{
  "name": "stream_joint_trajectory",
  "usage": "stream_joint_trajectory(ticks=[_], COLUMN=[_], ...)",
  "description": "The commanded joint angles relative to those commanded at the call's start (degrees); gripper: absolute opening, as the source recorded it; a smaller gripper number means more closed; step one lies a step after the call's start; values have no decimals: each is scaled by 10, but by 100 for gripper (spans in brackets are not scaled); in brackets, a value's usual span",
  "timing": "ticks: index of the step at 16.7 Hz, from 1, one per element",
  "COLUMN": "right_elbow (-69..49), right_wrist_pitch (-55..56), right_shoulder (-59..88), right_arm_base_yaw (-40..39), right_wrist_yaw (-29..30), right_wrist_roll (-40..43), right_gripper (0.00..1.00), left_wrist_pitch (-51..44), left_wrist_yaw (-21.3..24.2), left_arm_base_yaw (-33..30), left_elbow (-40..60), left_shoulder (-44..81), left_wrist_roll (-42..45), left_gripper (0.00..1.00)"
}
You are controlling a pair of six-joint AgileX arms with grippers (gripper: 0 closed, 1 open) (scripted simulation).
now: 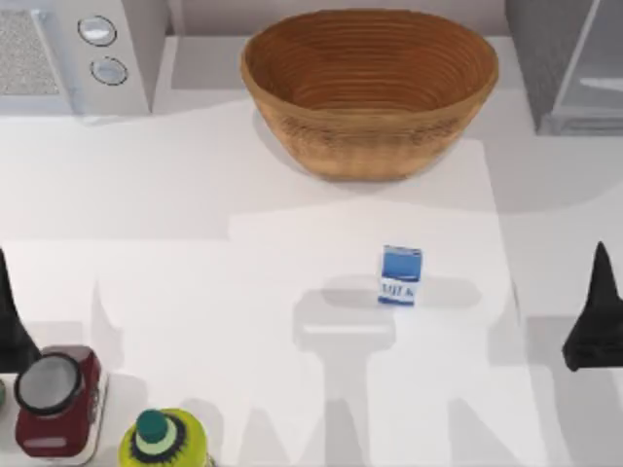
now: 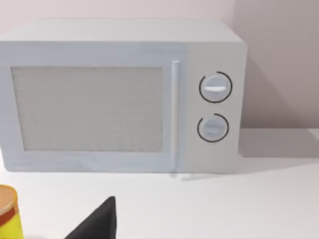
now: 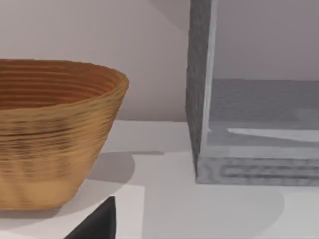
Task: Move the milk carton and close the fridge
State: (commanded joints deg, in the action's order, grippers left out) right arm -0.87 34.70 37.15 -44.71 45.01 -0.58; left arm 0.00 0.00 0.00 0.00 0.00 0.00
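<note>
1. Nearest row, top view: a dark red squat jar with a grey round lid [image 1: 54, 404] sat at the table's left front, and a yellow-green bottle with a teal cap [image 1: 163, 443] stood just beside it. A yellow can with a red band [image 2: 9, 211] showed at the edge of the left wrist view.
2. Left gripper [image 1: 10, 321] sat parked at the left edge, low over the white table [image 1: 195, 292]. Right gripper [image 1: 596, 316] sat parked at the right edge. Whether either pincer was wide or narrow: I could not tell; one dark tip was all that showed.
3. The small blue-and-white milk carton lettered "MILK" [image 1: 400, 276] stood upright on the table, right of centre, well apart from both grippers and untouched.
4. Behind it, the large brown wicker basket [image 1: 370, 88] rested at the back centre, holding nothing visible.
5. Far left: the light-grey microwave with two round knobs [image 1: 68, 53]. Far right: the grey metallic fridge with a pale glassy door panel [image 1: 574, 68].
6. The right wrist view looked into the fridge's grey interior, so the door appeared open.
7. Progress, as judged: nothing done. Left: grasp and move the carton, then close the fridge.
</note>
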Motion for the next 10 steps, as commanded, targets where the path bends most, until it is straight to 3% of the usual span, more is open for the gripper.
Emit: stream_joint_trajectory(ticks=[4,10], right_elbow=[-4,-3], right_wrist_pitch=[65,69], right_shoulder=[63,67], right_arm_base_yaw=[-76,-80], right_wrist_yaw=[76,80], right_wrist_roll=[-4,-4], right_gripper=[100,100], left_wrist_pitch=[0,0], left_wrist_yaw=[0,0], left_arm_base_yaw=[0,0], left_elbow=[0,0], left_shoulder=[0,0], left_wrist_roll=[0,0], left_gripper=[100,100])
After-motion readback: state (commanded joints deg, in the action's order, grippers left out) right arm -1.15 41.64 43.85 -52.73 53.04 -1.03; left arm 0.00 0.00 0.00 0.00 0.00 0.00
